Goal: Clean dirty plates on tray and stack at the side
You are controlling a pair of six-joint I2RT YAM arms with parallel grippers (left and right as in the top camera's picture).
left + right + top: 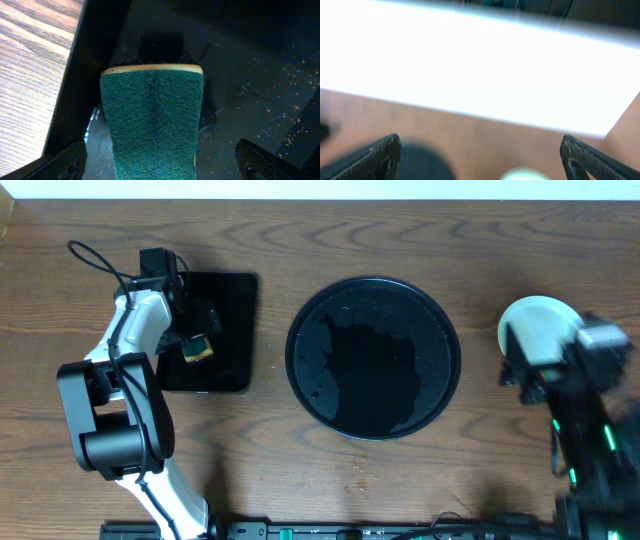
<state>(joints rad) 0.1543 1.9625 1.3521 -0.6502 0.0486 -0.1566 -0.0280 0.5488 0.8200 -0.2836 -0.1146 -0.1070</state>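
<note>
Left pincer [160,162] gapes empty over the sponge [152,125] — right pincer [482,157] gapes empty beside the plates [540,325].

The blurred right arm [597,385] hides part of the plates [535,322]; their count is unclear.

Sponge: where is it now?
Overhead, left side: the sponge lies on the rectangular tray, below the left gripper, left of the round tray.
</note>
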